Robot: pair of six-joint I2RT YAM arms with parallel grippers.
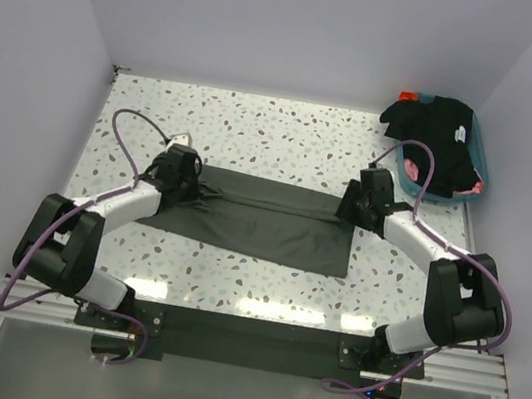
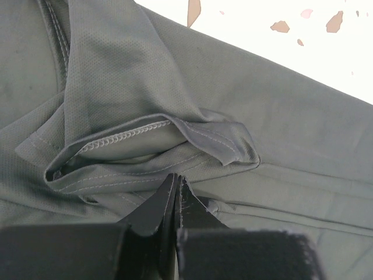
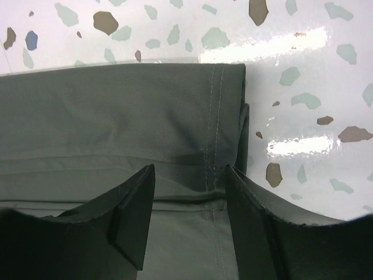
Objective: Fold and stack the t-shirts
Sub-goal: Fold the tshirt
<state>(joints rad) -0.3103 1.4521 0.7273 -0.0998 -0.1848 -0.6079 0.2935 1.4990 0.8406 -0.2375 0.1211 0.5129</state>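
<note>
Mostly flat olive-grey t-shirt (image 1: 262, 224), sleeve (image 2: 145, 143) bunched; left tool (image 2: 176, 178) pressed together, right tool (image 3: 189, 170) spread.

My left arm (image 1: 129, 200) and my right arm (image 1: 419, 241) have white links with black joints. A thin purple cable (image 1: 128, 121) loops beside each one. The left gripper (image 2: 176, 189) and the right gripper (image 3: 189, 175) have black, flat, wedge-shaped fingers (image 3: 137, 204) with slightly rough edges. My bases sit on a black plate (image 1: 243, 343) and a silver rail (image 1: 482, 367).

Nothing readable anywhere; the small white mark (image 1: 459, 135) on the black t-shirt (image 1: 438, 126) in the teal tub (image 1: 479, 181) is too tiny to read.
</note>
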